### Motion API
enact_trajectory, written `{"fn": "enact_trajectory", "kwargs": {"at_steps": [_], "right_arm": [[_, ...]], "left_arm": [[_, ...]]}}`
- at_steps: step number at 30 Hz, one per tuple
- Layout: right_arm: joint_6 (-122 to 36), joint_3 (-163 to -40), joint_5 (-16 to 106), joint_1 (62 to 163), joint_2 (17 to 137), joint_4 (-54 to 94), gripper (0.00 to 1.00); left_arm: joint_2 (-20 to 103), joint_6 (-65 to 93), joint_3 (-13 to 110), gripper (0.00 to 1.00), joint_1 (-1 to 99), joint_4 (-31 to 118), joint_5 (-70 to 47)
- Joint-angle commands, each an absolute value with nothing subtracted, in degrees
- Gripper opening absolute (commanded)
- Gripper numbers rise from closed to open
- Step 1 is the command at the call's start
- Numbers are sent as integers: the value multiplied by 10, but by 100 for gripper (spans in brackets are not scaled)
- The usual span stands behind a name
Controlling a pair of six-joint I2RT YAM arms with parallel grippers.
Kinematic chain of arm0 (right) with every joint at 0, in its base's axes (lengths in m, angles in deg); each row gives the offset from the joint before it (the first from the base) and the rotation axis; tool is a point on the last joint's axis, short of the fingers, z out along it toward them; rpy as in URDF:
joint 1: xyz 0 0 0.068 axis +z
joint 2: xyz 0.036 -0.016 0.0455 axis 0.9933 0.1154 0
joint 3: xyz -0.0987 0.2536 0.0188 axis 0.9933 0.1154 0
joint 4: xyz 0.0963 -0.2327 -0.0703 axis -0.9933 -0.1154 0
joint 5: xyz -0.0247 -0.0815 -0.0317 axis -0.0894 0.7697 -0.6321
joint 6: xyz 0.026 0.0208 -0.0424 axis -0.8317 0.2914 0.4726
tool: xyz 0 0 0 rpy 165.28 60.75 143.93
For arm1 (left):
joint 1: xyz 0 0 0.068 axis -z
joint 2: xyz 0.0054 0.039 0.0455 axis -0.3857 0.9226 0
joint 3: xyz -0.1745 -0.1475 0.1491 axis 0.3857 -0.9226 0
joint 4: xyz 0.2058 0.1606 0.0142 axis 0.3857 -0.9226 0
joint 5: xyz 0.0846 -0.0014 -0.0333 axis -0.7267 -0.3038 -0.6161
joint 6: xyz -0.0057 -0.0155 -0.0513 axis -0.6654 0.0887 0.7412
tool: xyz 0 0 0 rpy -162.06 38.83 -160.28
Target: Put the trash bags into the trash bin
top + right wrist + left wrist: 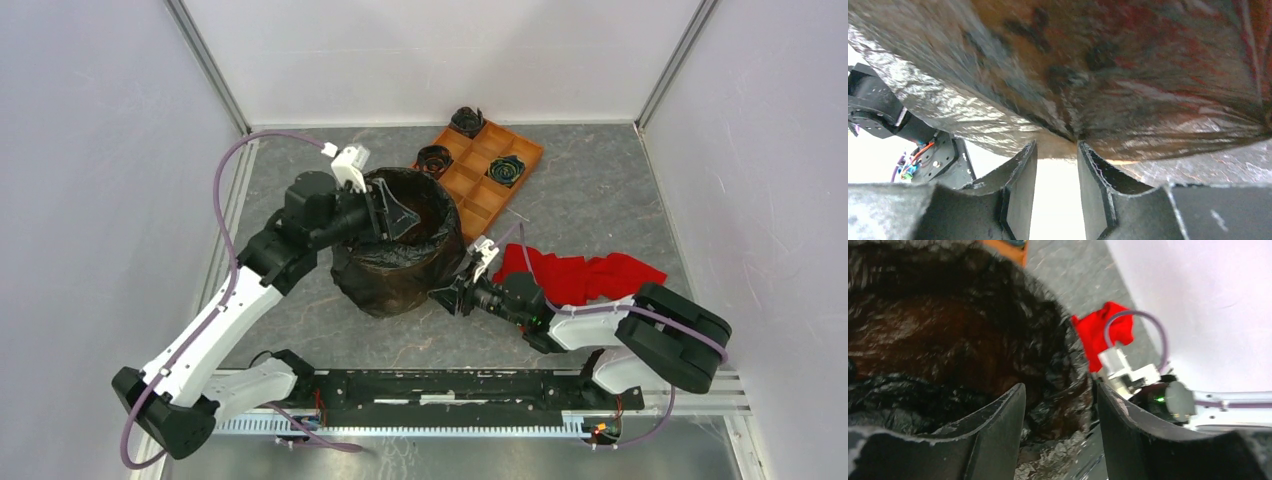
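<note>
Two sets of jaws, both parted! The left gripper (1060, 387) stands well open above the middle of the trash bin's mouth, with crinkled black film showing in the gap but nothing clamped between its fingers (998, 425). Down low, the right gripper (1057, 146) has a narrower gap, its tips pressed up against the glossy film at the bin's lower right side, and only pale light shows between them, so no hold there either. The trash bag (388, 278) is in the bin as a liner: it fills the mouth, folds over the rim and hangs wrinkled down the outside to the table (600, 190), the orange wall glowing through the thin plastic. Just right of the bin, behind the right wrist, lies the red cloth (590, 272). Further back sits the orange tray (478, 196), touching the bin's far side, with three black wads (506, 170) resting in its square compartments.
</note>
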State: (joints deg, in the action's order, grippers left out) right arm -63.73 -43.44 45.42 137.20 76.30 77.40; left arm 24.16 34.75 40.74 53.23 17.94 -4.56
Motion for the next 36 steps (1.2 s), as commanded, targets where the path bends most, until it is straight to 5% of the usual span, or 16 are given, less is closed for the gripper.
{"fn": "enact_trajectory", "kwargs": {"at_steps": [1,6,15,23,31,36], "right_arm": [[-649,-402,503,1369,752,836,41],[-607,-380,536,1369,656,680,44],[-511,-396,656,1367,468,426,53],[-496,-398,670,1366,446,397,55],[-504,-432,635,1359,460,382,57],[-473,-464,623,1324,483,356,72]], "left_arm": [[244,291,388,58,570,166,-207],[297,232,374,48,572,158,-286],[458,221,379,52,579,185,-223],[477,277,366,68,621,273,-134],[367,238,377,89,617,182,-294],[297,248,368,100,617,156,-316]]}}
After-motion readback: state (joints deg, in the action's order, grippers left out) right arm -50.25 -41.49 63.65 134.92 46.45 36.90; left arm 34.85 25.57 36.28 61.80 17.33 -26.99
